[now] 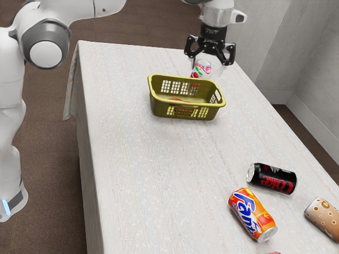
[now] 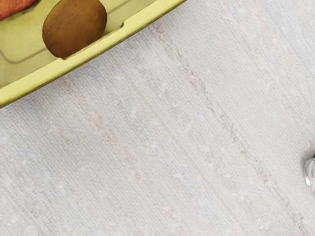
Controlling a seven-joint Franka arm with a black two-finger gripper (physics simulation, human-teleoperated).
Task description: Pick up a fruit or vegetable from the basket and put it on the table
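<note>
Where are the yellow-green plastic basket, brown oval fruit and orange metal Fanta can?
Yellow-green plastic basket (image 1: 159, 109): exterior view, wall facing the camera.
Brown oval fruit (image 2: 75, 27): wrist view, middle of its skin.
Orange metal Fanta can (image 1: 252, 215): exterior view, printed side.

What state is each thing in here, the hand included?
Hand: open, empty
Basket: upright
Brown fruit: in the basket
Reddish food: in the basket
Printed cup: partly hidden
Coke can: on its side
Fanta can: on its side
Spotted can: on its side
</note>
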